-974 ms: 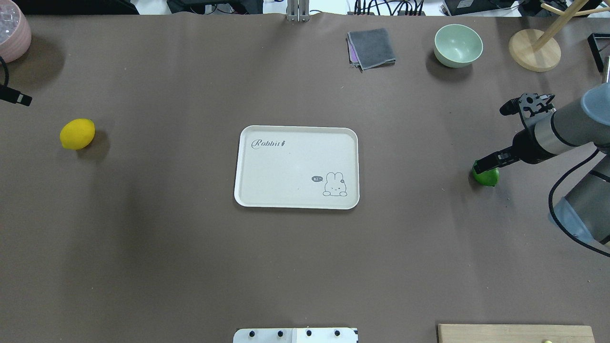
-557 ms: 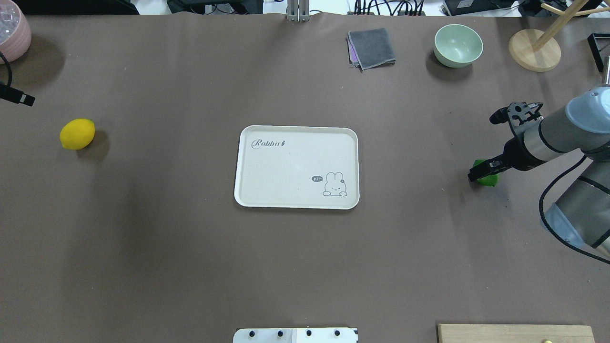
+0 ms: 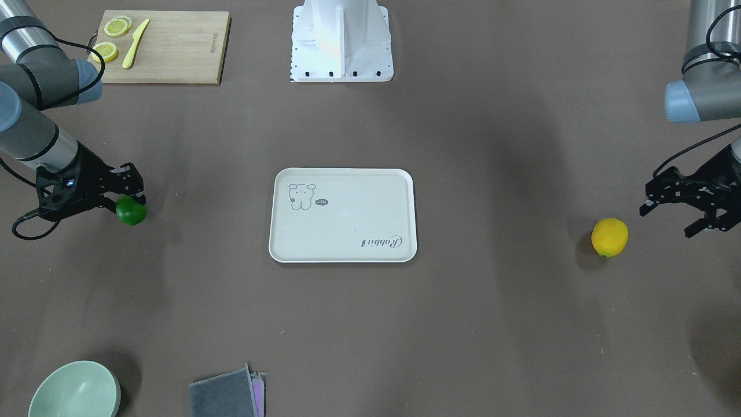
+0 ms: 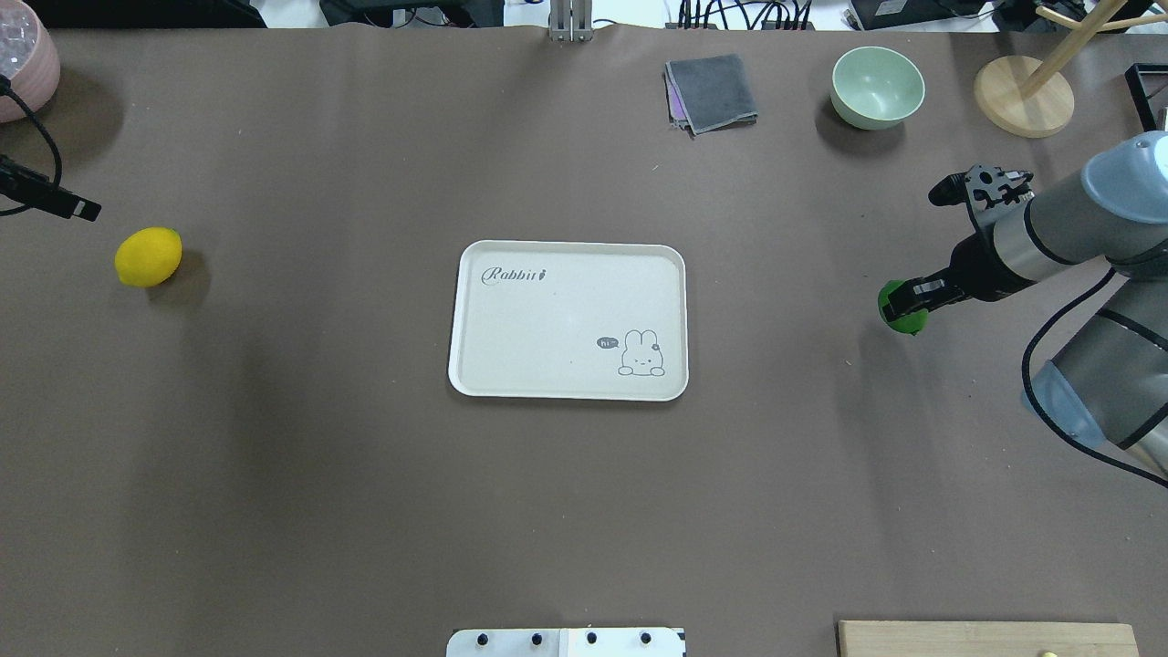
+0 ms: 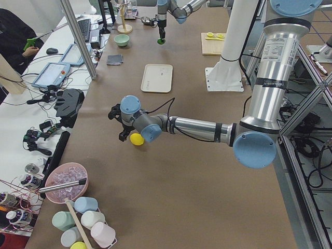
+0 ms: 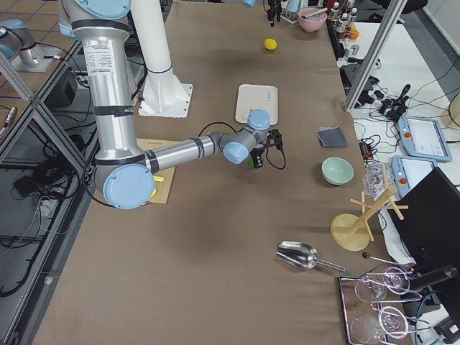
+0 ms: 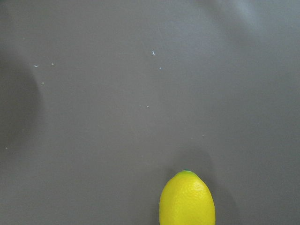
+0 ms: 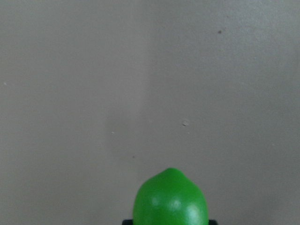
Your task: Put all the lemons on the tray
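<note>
Over brown tabletop [image 4: 274, 474], I am clamping the green lemon [image 3: 133, 213] in my right gripper [image 4: 905, 299]; next, carrying it onto the tray [image 4: 547, 319].

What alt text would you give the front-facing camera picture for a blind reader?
At the picture's left, the robot's right gripper grips a green lemon. At the picture's right, its open left gripper hangs beside a yellow lemon on the table. A cream tray lies between them with no fruit on it.
</note>
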Robot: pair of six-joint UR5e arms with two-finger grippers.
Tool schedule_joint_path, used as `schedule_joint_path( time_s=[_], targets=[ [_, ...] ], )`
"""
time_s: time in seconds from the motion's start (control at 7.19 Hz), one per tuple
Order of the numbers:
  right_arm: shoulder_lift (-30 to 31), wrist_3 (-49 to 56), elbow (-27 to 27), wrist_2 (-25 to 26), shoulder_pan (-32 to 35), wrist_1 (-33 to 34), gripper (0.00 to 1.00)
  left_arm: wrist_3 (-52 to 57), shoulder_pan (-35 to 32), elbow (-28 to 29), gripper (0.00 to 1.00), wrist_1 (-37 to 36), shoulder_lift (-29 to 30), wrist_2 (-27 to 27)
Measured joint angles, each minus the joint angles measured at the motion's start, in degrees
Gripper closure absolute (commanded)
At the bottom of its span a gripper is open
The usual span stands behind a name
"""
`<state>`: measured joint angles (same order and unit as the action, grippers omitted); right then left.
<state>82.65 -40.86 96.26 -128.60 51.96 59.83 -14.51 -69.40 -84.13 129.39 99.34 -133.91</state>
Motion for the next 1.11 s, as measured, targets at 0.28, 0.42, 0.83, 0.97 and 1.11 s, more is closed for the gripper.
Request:
schedule_joint_path(
  time_s=[0.28, 0.42, 0.83, 0.97, 1.11],
  targets=[
    [-2.42, -6.16, 2.1, -2.64, 1.08, 0.15, 1.0, 1.58, 1.92, 2.96, 0.03, 4.28, 0.46, 0.44],
    [-3.95, -9.44, 2.81, -3.39, 1.23, 0.18, 1.0, 1.75, 2.77, 3.71, 0.03, 5.04, 0.7, 0.96],
    [-7.96, -17.03, 4.07, -4.14, 0.67, 0.22, 1.0, 1.41, 5.49, 6.07, 0.03, 5.38, 2.17, 4.84],
    [-9.29, -19.25, 4.25, -4.0, 0.11, 0.23, 1.0, 1.24, 6.59, 6.9, 0.03, 5.41, 2.81, 5.88],
    [-10.66, -21.65, 4.33, -3.4, -0.71, 0.26, 1.0, 1.04, 7.52, 7.62, 0.03, 5.43, 3.22, 6.32]
  ],
)
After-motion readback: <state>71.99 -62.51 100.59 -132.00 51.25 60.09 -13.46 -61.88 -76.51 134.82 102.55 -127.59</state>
